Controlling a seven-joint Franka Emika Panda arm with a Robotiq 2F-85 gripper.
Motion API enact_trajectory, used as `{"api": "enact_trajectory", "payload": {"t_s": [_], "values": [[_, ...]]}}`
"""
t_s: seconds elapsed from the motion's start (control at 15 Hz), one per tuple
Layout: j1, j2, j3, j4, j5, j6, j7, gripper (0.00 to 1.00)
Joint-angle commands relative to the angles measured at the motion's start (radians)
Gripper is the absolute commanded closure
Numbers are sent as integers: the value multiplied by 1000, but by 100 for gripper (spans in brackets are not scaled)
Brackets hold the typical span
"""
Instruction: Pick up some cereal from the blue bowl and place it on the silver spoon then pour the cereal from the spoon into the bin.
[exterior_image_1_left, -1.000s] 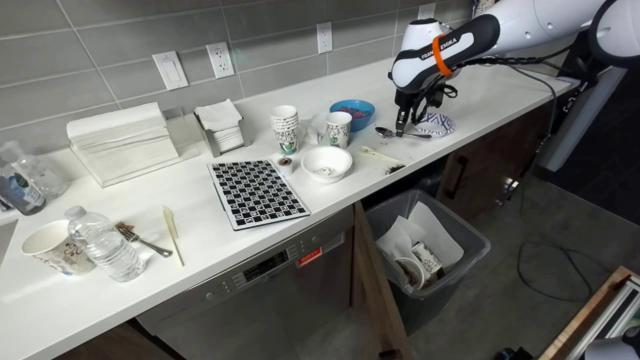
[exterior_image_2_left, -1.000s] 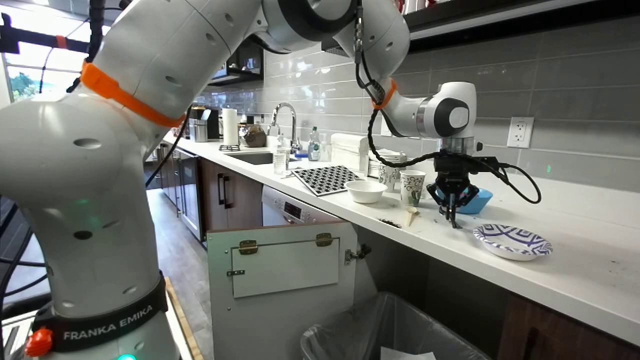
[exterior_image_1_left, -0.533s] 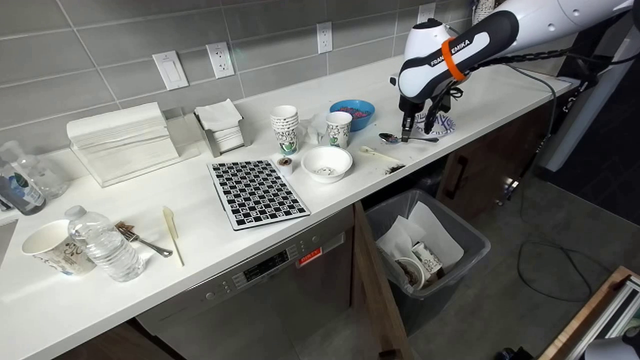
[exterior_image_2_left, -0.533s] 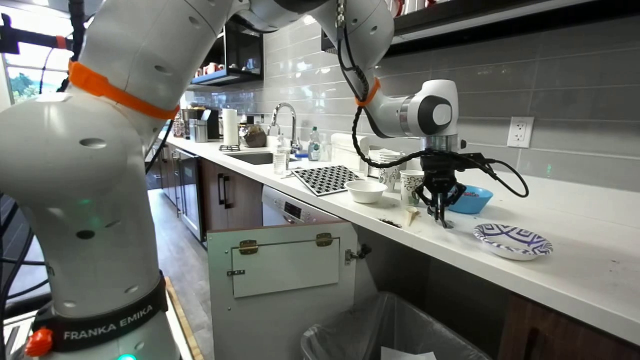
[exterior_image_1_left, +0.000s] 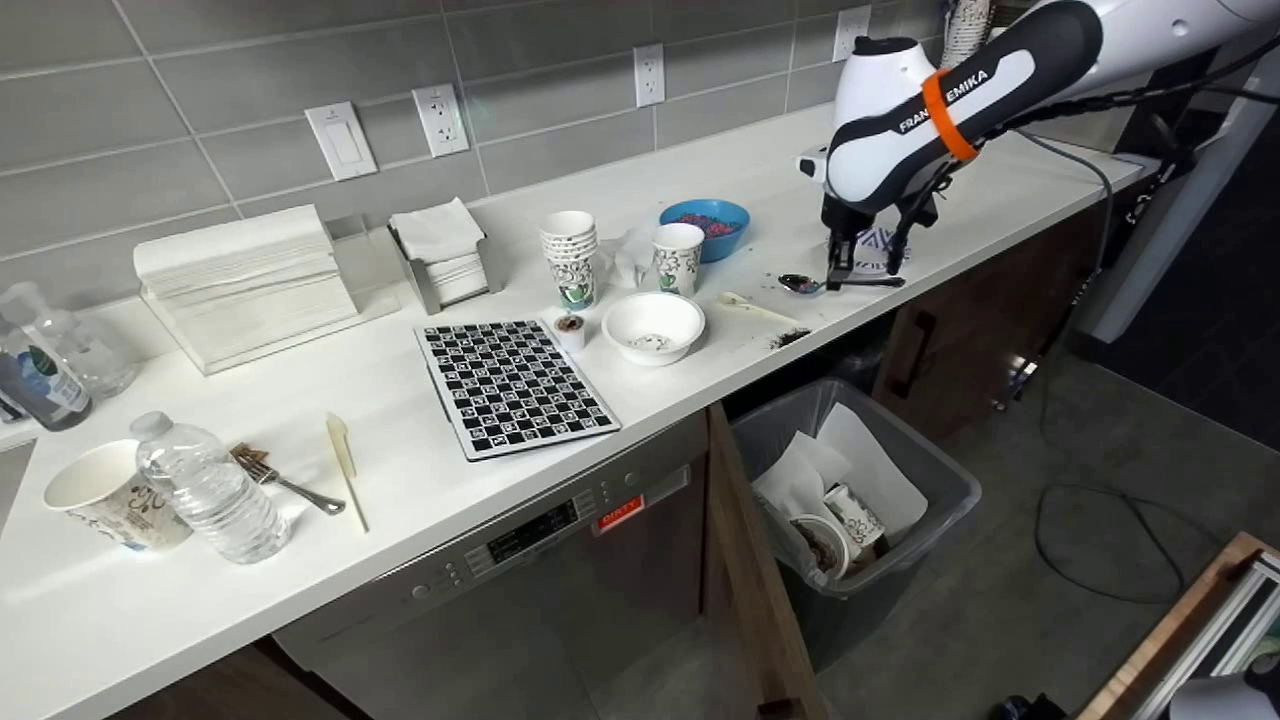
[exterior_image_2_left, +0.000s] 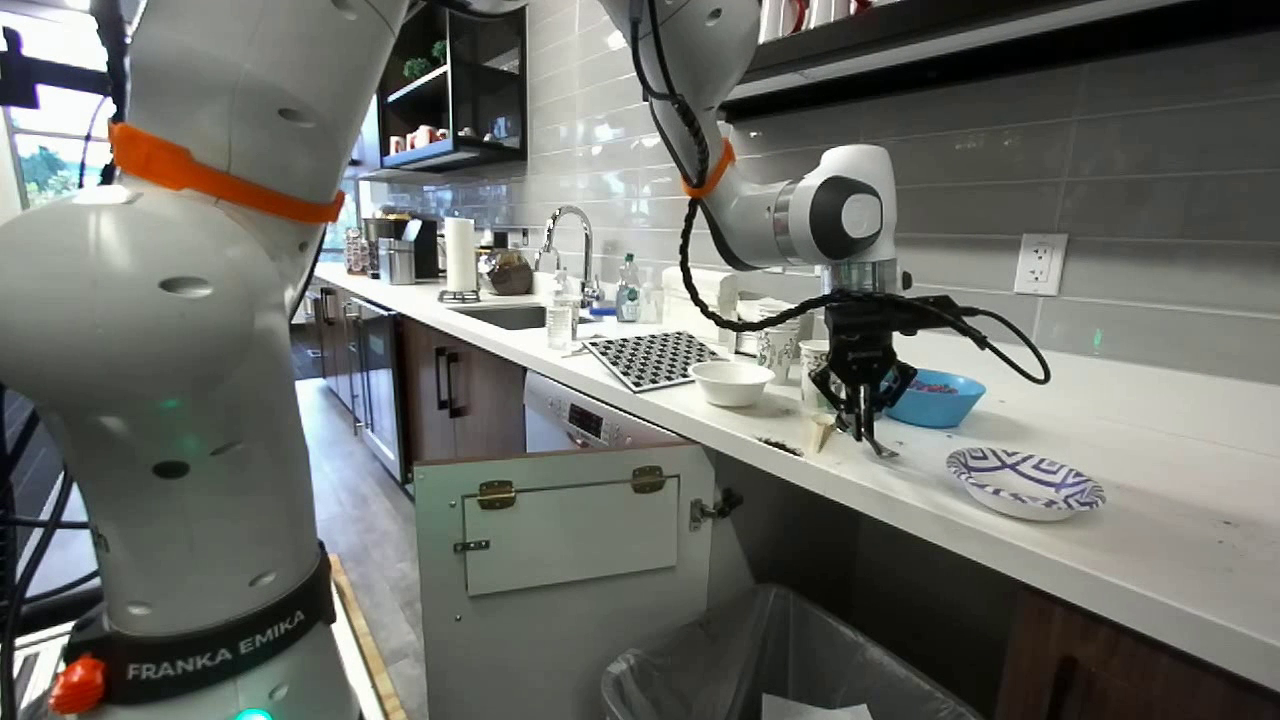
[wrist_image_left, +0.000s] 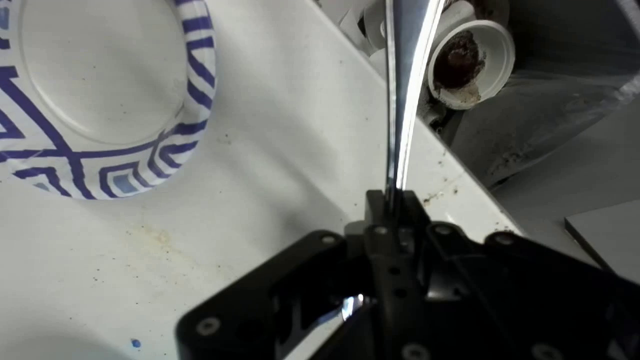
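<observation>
My gripper (exterior_image_1_left: 840, 284) is shut on the handle of the silver spoon (exterior_image_1_left: 799, 284), just above or on the counter; I cannot tell which. Small coloured bits seem to show in the spoon's bowl. In the wrist view the handle of the spoon (wrist_image_left: 407, 65) sticks out from the fingertips (wrist_image_left: 394, 200); most of the spoon's bowl is hidden behind the fingers. The blue bowl (exterior_image_1_left: 728, 246), with pinkish cereal, stands farther back and also shows behind the gripper in an exterior view (exterior_image_2_left: 930, 405). The grey bin (exterior_image_1_left: 870, 600), lined, stands below the counter's front edge.
A patterned plate (exterior_image_2_left: 1025, 490) lies beside the gripper. A white bowl (exterior_image_1_left: 655, 345), a paper cup (exterior_image_1_left: 678, 265), stacked cups (exterior_image_1_left: 572, 275) and a pale wooden spoon (exterior_image_1_left: 757, 307) are on the counter. Dark crumbs (exterior_image_1_left: 790, 338) lie near the edge. An open cabinet door (exterior_image_2_left: 570, 560) stands beside the bin.
My gripper has moved toward the counter's front edge with the spoon in it. The bowls, cups and bin have not moved.
</observation>
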Motion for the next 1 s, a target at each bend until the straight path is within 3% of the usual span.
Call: {"api": "enact_trajectory", "payload": {"t_s": [0.0,0.33,0.93], "values": [[23,-65,-26,-80,-50,-12,-24,98],[39,-59,-36,-88,-94,-65,-57,98],[101,-57,-68,-85,-269,-211,7,98]]}}
